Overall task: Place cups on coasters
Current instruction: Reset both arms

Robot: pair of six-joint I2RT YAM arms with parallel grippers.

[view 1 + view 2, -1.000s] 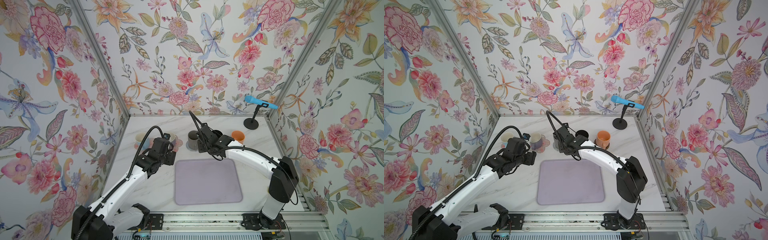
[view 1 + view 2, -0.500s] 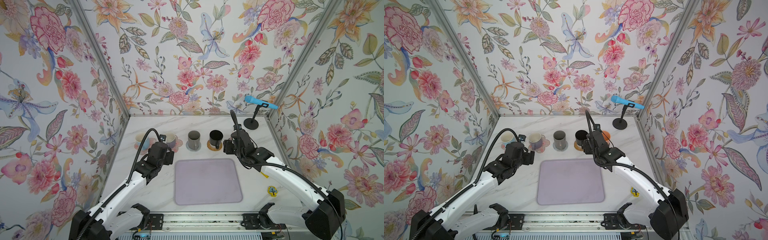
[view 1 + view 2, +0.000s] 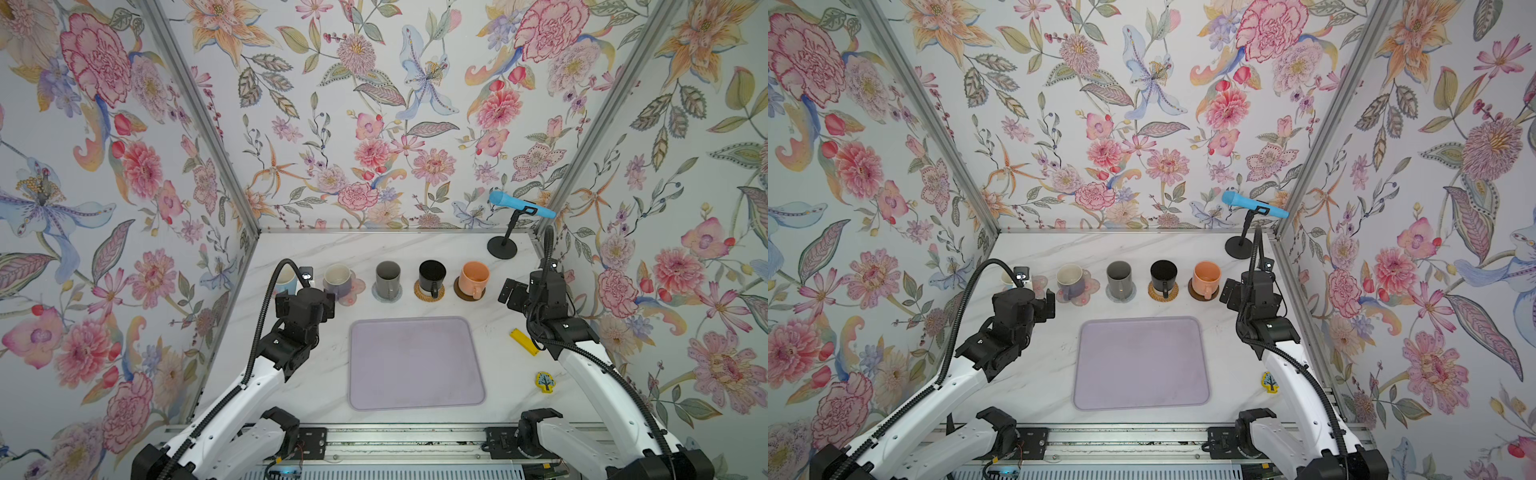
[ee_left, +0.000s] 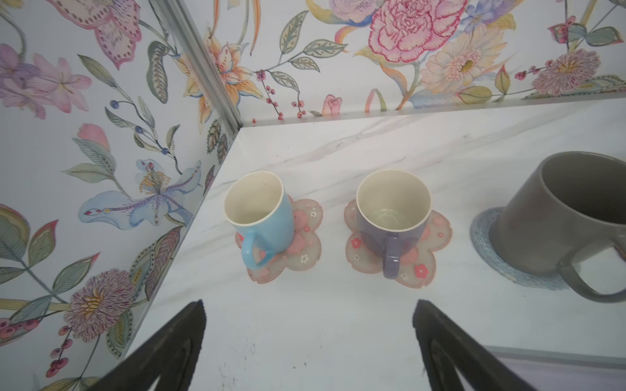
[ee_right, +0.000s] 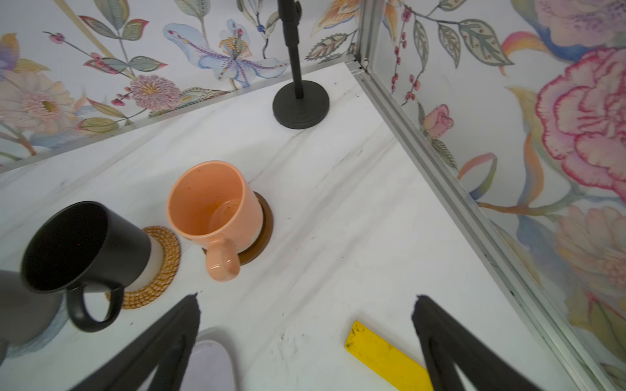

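My right pincer (image 5: 306,299) has left the grey mug, passed over the peach mug (image 5: 216,210) and drawn back. The black and peach mugs now stand uncovered ahead of its tips, and its jaws are spread wide on nothing. My left pincer (image 4: 309,303) has backed slightly off the purple-grey mug (image 4: 393,216) ahead of it.

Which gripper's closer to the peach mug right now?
Right. The right gripper hangs open just off the peach mug's right side, not touching. The left gripper is at the row's far end, before the blue mug and purple mug.
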